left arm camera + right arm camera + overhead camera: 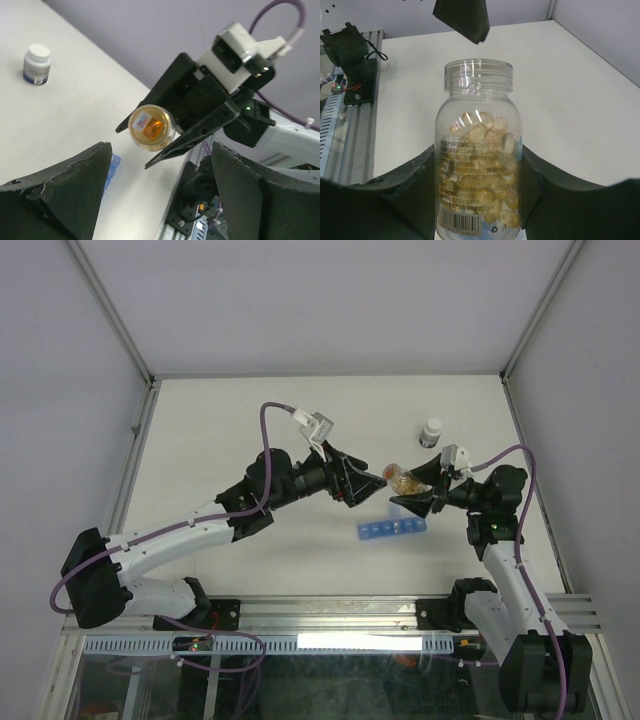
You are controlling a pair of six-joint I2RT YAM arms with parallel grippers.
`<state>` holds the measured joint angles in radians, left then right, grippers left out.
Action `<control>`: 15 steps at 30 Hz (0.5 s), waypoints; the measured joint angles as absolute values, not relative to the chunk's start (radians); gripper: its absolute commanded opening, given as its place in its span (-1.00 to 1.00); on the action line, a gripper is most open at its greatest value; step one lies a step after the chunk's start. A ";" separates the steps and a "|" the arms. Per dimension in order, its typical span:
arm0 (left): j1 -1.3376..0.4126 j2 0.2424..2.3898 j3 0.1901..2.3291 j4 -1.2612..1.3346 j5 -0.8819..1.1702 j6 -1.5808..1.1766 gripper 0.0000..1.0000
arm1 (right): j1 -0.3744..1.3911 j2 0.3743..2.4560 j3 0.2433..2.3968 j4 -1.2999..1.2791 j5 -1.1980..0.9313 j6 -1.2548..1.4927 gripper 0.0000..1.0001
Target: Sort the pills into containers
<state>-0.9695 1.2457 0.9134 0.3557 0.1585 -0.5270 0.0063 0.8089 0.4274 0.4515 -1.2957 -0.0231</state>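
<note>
My right gripper (479, 160) is shut on a clear plastic bottle (479, 165), held above the table with its clear-capped neck pointing away from the wrist. Pale yellow pills (485, 135) fill much of the bottle. In the top view the bottle (405, 482) hangs just above the containers (392, 529), a narrow blue row of small compartments lying on the table. My left gripper (368, 485) faces the bottle's end (151, 128) from close by and stands open with nothing between its fingers (80, 175). A corner of the containers (113, 167) shows beside the left finger.
A small white-capped bottle (431, 432) with a dark band stands on the table behind the grippers, also in the left wrist view (37, 64). The aluminium rail (330, 612) with both arm bases runs along the near edge. Enclosure walls surround the white table (250, 420).
</note>
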 measured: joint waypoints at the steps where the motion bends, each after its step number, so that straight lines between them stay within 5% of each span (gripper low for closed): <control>1: -0.977 1.258 0.928 0.324 0.134 -0.527 0.60 | 0.006 0.809 0.427 0.451 -1.296 -0.023 -1.00; 15: -1.003 1.410 1.040 0.216 0.088 -0.533 0.31 | 0.006 0.809 0.427 0.451 -1.296 -0.023 -1.00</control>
<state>-1.0035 1.4097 1.0397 0.2157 0.0875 -0.5327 0.0059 0.8093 0.4274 0.4511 -1.2957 -0.0231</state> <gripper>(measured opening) 0.659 0.548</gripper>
